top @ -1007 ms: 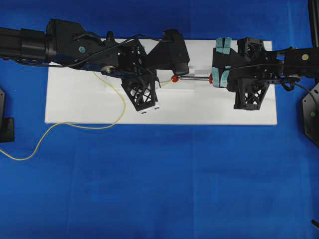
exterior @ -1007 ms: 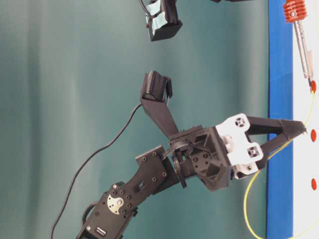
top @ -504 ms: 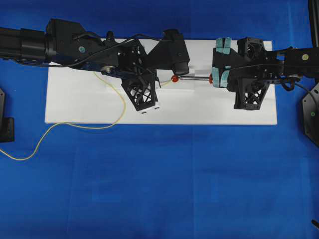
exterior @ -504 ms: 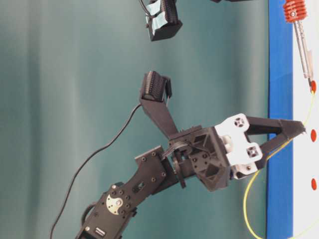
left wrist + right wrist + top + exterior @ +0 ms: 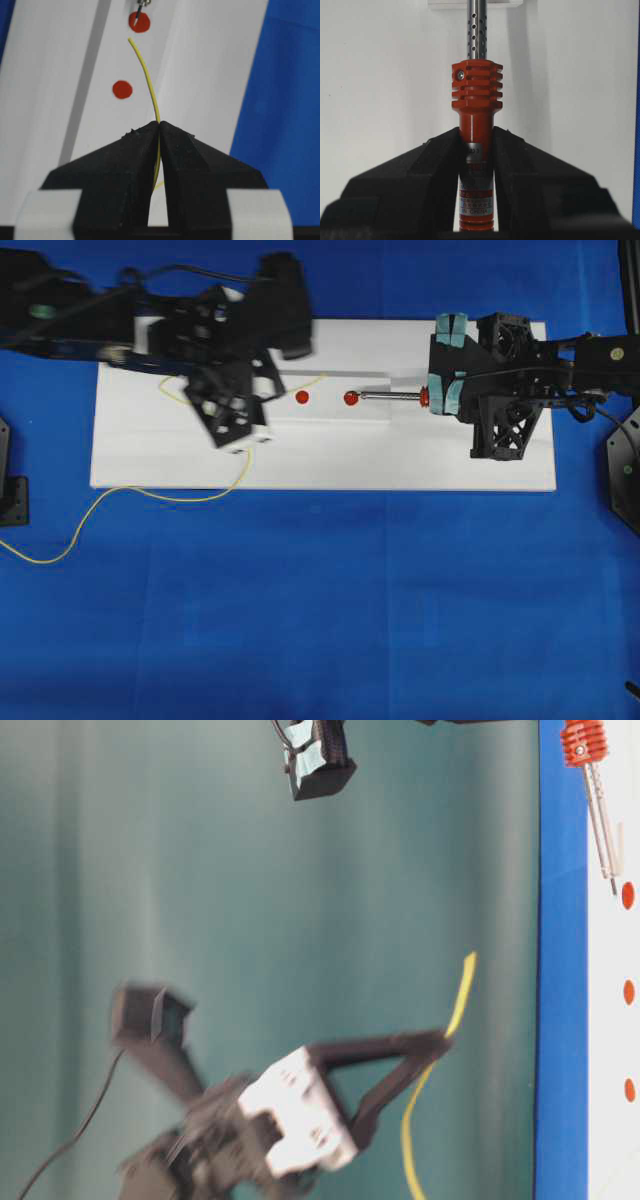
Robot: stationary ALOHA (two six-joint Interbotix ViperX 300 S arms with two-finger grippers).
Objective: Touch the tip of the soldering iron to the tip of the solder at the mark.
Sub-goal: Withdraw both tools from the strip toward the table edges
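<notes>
Two grippers, each pinching its own tool. Left gripper point(image 5: 262, 410), blurred in the overhead view, is clamped on the solder point(image 5: 146, 70); the free yellow end curves ahead of the fingertips, short of the far red mark point(image 5: 139, 22) and well above the white board point(image 5: 180, 455). Right gripper point(image 5: 447, 364) is closed around the soldering iron point(image 5: 476, 100), whose tip lies at that mark point(image 5: 350, 398). The solder end has already touched the iron's tip and is now being lifted away.
</notes>
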